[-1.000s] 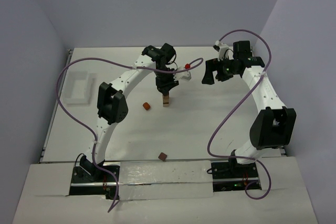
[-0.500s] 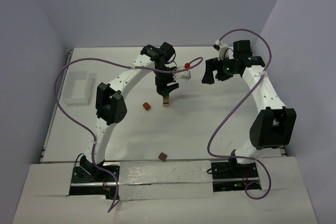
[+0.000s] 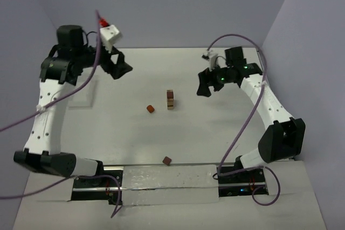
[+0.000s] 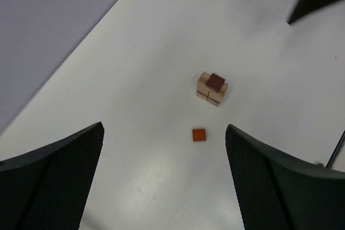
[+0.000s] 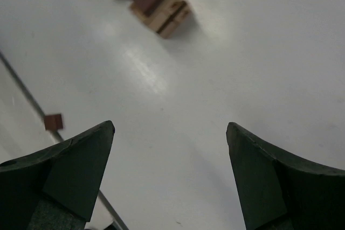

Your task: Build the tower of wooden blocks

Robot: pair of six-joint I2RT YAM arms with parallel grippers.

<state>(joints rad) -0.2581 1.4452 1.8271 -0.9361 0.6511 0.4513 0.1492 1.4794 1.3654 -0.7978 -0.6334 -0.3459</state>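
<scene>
Pale violet walls (image 3: pixel 161 4) and a white surface (image 3: pixel 215 133) are seen in the top view. Near the middle of that frame the tower (image 3: pixel 170 99) is standing upright on the surface. It is made of pale tan blocks (image 4: pixel 205 87), and a reddish-brown block (image 4: pixel 216 82) is placed on top. The tower is touched by neither tool. Just to its left in the frame, but apart from it, an orange-brown block (image 3: pixel 150 109) is lying alone. A dark brown block (image 3: pixel 167 160) is found lower in the frame, well apart from the tower and near the bottom edge of the surface.

The left tool (image 3: pixel 121 71) is held in the upper left of the top view, well apart from the tower. In the left wrist view its two fingers (image 4: pixel 59 181) are spread wide and nothing is held between them. The tower and the orange-brown block are seen on the surface in the middle of that picture.

The right tool (image 3: pixel 205 85) is seen in the upper right part of the top view, to the right of the tower and apart from it. In the right wrist view it is released as well: only bare surface is seen between the wide jaws, and nothing is grasped. In that view the tower is found at the top edge with the orange-brown block just beside it, and the dark brown block is seen at the left edge.
</scene>
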